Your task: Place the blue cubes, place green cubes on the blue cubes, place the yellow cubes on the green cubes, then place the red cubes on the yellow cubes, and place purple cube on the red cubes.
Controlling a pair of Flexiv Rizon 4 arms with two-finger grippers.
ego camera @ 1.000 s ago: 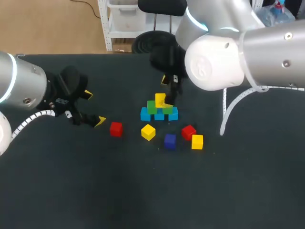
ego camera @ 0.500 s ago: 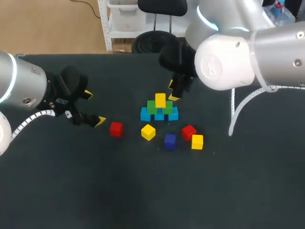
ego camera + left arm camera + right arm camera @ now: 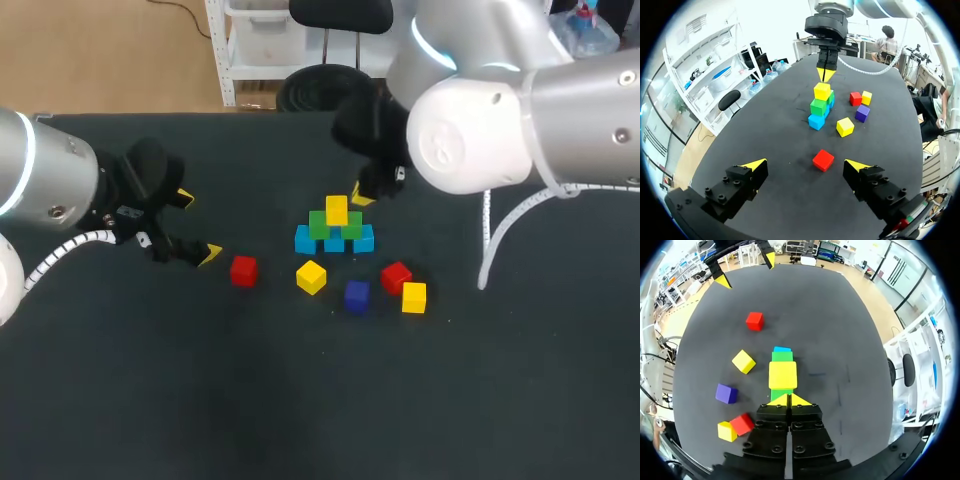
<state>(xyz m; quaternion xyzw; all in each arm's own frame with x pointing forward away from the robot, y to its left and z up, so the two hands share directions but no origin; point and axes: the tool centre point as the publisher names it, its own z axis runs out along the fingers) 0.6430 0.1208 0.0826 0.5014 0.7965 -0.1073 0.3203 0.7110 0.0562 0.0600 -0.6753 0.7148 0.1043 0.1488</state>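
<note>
Right gripper (image 3: 362, 197) now apart from stacked yellow cube (image 3: 336, 210), just to the right of it.

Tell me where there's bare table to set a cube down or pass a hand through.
The widest bare table is on the robot's side of the purple cube. Another patch lies between the left gripper and the cube stack, behind the lone red cube. It's crowded just in front of the stack, around the yellow cube and the other red cube.
</note>
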